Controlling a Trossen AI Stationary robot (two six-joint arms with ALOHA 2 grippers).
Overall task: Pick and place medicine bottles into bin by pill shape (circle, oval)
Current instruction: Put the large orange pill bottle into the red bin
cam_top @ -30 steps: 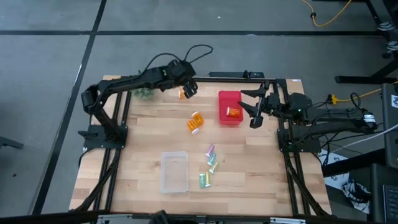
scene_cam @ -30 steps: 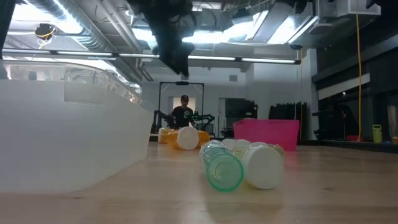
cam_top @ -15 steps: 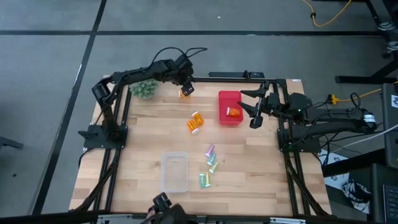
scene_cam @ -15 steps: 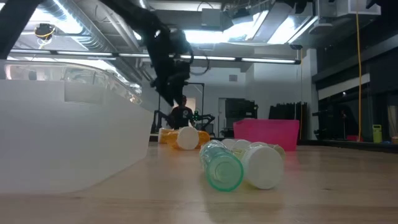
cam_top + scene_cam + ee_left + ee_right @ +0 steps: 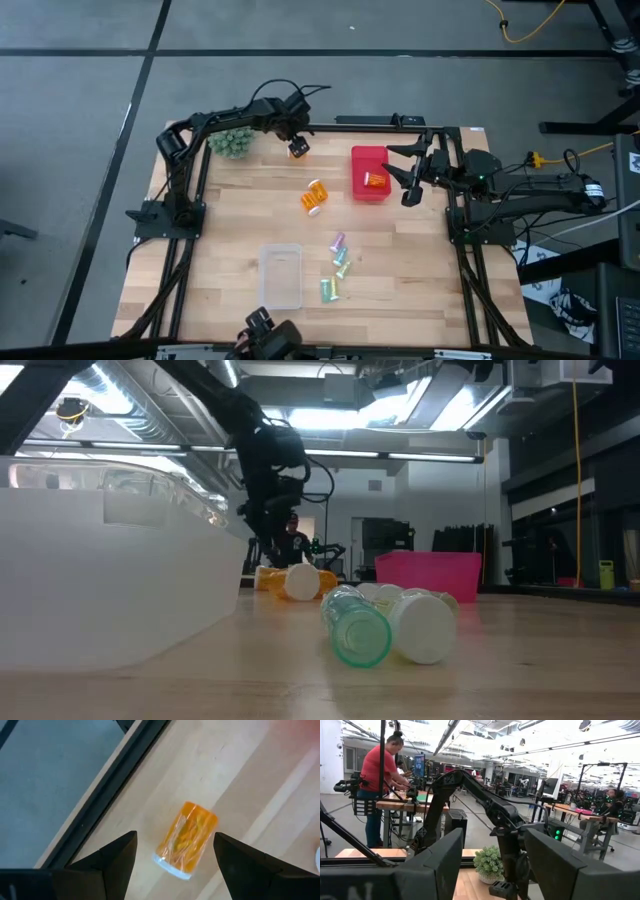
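Overhead, your left gripper (image 5: pixel 296 143) hangs with jaws spread, holding nothing, above an orange bottle (image 5: pixel 187 840) lying on its side near the table's far edge. To grasp well, lower until the fingers (image 5: pixel 118 857) straddle the barrel, then close across its width, not on the white cap. Your right gripper (image 5: pixel 409 176) waits beside the pink bin (image 5: pixel 368 174), likewise spread and empty. Underneath is a pale wooden table (image 5: pixel 230 230); behind it, an open workshop with a person (image 5: pixel 376 785) at a bench.

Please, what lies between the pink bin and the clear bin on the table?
In the high view, two orange bottles lie on the bare wood between the pink bin and the clear bin. The pastel bottles lie beside that line.
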